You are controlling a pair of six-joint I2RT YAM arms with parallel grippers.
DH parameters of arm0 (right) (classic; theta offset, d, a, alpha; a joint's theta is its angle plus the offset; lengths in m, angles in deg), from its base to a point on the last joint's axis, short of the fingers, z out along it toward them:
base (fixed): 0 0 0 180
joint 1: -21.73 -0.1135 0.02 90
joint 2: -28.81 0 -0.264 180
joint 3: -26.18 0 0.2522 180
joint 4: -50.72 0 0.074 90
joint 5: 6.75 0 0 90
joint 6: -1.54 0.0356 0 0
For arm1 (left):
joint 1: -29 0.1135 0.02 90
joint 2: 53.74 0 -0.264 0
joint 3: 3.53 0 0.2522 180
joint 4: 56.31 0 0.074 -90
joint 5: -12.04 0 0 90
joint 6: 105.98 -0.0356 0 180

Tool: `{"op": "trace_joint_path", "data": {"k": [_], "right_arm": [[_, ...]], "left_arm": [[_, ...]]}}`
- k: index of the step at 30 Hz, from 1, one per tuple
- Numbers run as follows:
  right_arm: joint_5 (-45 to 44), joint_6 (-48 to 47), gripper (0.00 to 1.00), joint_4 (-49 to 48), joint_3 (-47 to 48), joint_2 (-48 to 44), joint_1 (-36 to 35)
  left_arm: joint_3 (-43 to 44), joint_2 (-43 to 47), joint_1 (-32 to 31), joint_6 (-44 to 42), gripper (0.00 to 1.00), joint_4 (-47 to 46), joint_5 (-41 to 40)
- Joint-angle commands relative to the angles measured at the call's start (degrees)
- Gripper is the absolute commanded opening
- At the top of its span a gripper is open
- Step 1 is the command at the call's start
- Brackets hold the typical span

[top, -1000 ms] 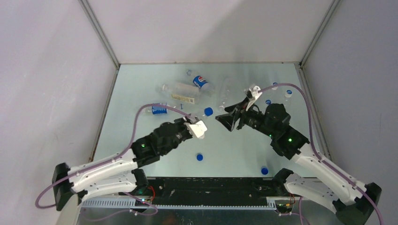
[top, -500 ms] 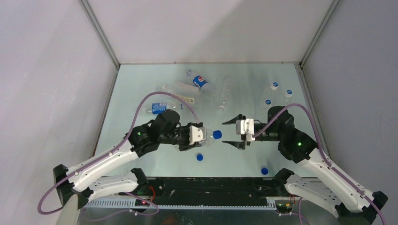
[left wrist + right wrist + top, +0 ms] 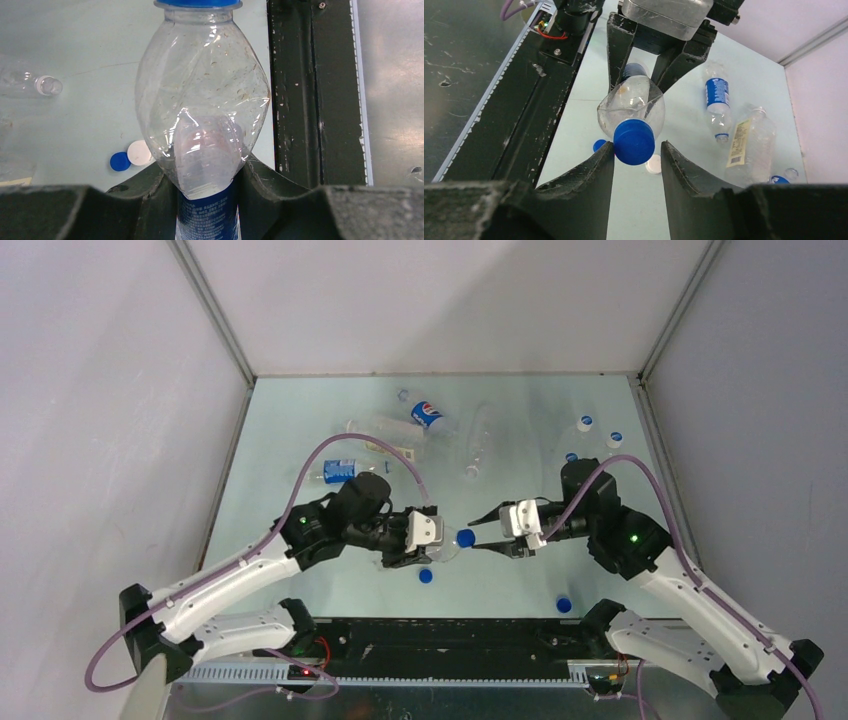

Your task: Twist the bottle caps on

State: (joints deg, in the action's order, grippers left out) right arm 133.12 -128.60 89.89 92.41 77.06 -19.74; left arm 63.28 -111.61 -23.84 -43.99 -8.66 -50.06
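While the overhead view puts both grippers near the middle of the table [image 3: 500,590], the contact between them is too small to read there, so I rely on the wrist views. The left gripper [image 3: 438,540] is clamped on the capped bottle [image 3: 202,100] just above its blue label, whose print is too fine to read. The bottle lies level with its neck toward 3 o'clock, and its clear wall is dented. In the left wrist view its blue cap [image 3: 634,141] is cut off by the top edge. The right gripper [image 3: 638,148] faces it from 3 o'clock with one finger on either side of that cap. The jaws are narrow and a thin gap seems to show on one side, so I cannot tell whether they are actually gripping. From the right wrist, the cap and the left fingers hide most of the bottle. A loose blue cap [image 3: 426,576] lies at 6 o'clock of the held bottle. The white cap [image 3: 139,153] beside it cannot be made out from overhead. A second blue cap [image 3: 563,605] sits at 5 o'clock, near the right arm's base. The spare bottles [image 3: 428,415] lie in a heap at 12 o'clock, and their clear bodies blur into the table. At 2 o'clock there are small capped tops [image 3: 585,423], one half behind the right arm.
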Motion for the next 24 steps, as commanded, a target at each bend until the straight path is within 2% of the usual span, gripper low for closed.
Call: {"op": "trace_joint_path", "data": {"k": [1, 15, 24], "right_arm": [[3.31, -0.71, 0.41, -0.13, 2.66, 0.86, 0.12], [4.74, 0.84, 0.34, 0.78, 2.99, 3.27, -0.85], [-2.3, 4.32, 0.37, 0.53, 2.97, 6.0, -5.44]], "left_arm": [[3.05, -0.3, 0.37, -0.79, 0.15, -0.29, 2.5], [3.41, 0.06, 0.37, 0.41, 0.15, -2.23, 4.21], [2.48, 1.32, 0.05, 3.54, 0.14, -7.7, 5.1]]}}
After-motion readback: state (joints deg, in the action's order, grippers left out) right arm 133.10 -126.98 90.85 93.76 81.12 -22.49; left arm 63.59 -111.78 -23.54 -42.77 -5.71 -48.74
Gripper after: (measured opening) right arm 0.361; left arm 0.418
